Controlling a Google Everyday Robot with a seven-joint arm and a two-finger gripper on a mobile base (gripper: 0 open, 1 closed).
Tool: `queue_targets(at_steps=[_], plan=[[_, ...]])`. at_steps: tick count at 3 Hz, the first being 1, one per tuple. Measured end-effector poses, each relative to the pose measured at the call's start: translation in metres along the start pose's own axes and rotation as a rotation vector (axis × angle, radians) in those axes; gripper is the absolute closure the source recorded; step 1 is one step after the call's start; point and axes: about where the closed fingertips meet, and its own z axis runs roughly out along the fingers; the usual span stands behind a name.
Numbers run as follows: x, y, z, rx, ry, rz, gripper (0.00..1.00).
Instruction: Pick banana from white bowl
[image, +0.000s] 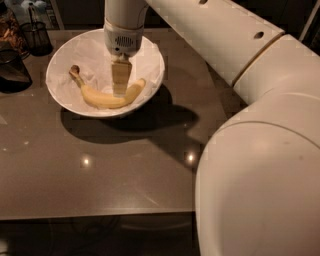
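The pale-yellow banana (102, 98) lies curved in the front part of the white bowl (147, 60), its dark stem tip pointing to the back left. The bowl is lined with crumpled white paper and stands at the back left of the brown table. My gripper (120, 90) hangs straight down from its white wrist into the bowl. Its tan tip is right at the banana's right half, on or just above it. The gripper covers a short stretch of the banana.
A dark wire-mesh cup (37, 37) stands behind the bowl at the far left, with a dark object (11, 71) in front of it. My large white arm (260, 150) fills the right side. The table's front edge (100, 216) runs near the bottom.
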Motion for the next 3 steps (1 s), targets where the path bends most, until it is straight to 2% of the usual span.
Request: queue_targets(at_steps=[1, 3], plan=[[-0.001, -0.004, 0.014, -0.021, 0.017, -0.013, 0.35], [-0.002, -0.011, 0.04, -0.062, 0.031, -0.033, 0.38]])
